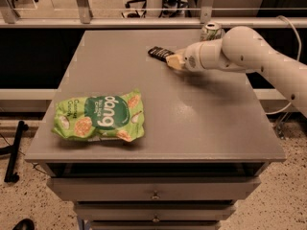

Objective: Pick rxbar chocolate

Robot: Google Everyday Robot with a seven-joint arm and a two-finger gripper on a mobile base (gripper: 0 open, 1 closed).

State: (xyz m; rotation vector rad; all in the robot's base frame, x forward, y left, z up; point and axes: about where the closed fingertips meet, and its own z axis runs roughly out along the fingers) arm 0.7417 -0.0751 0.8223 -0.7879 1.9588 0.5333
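Observation:
The rxbar chocolate [159, 52] is a small flat black bar lying on the grey table [201, 119] toward the far side, right of centre. My gripper [174, 61] is low over the table at the bar's right end, reaching in from the right on the white arm [240, 51]. The gripper's tan tip touches or covers the bar's near-right end, so that end is hidden.
A white-green drink can [211, 31] stands at the far edge just behind the arm. A large green snack bag [100, 116] lies at the front left. Drawers [154, 190] are under the tabletop. A rail runs behind the table.

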